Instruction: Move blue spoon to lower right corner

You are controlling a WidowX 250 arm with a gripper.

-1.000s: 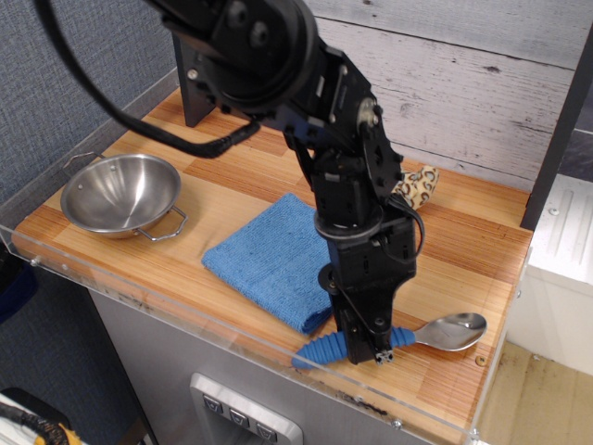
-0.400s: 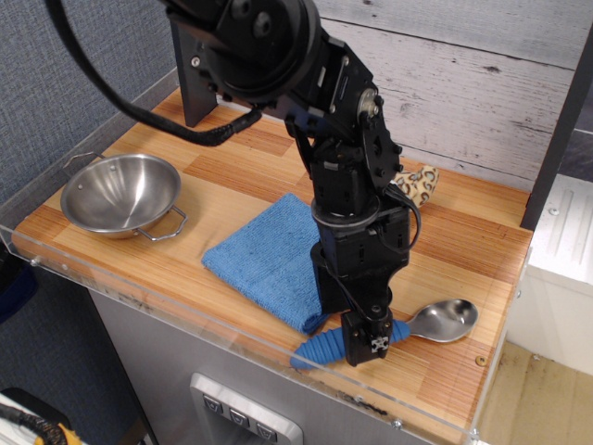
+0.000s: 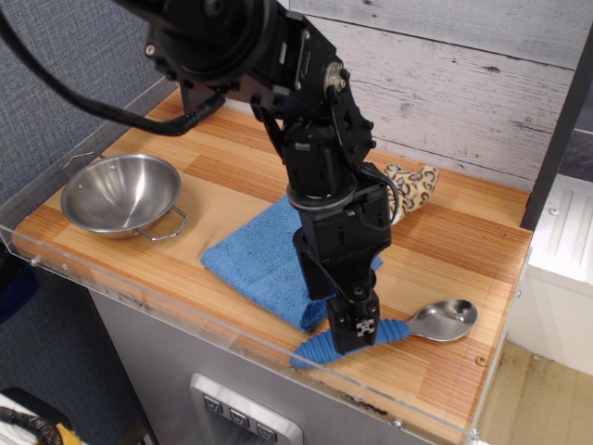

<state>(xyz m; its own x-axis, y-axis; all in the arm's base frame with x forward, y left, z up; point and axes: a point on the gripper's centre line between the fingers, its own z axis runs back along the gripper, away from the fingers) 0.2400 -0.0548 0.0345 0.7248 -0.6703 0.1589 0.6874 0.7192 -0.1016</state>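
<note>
The blue spoon (image 3: 443, 321) lies flat on the wooden tabletop near the lower right corner (image 3: 468, 371), where a small screw (image 3: 479, 360) shows. Its silver bowl points right and its ribbed blue handle (image 3: 395, 328) runs left toward the front rim. My gripper (image 3: 355, 331) hangs over the middle of the handle, fingers pointing down, a little above it. The fingers look loose on the handle and do not carry it. The black arm hides part of the handle.
A folded blue cloth (image 3: 259, 255) lies just left of the spoon. A steel bowl (image 3: 120, 193) sits at the left. A leopard-print toy (image 3: 414, 182) lies behind the arm. A clear acrylic rim (image 3: 232, 336) edges the front.
The gripper has moved slightly left, still over the handle. The spoon shifted slightly left at first, then stayed still on the table while the gripper moved on.
</note>
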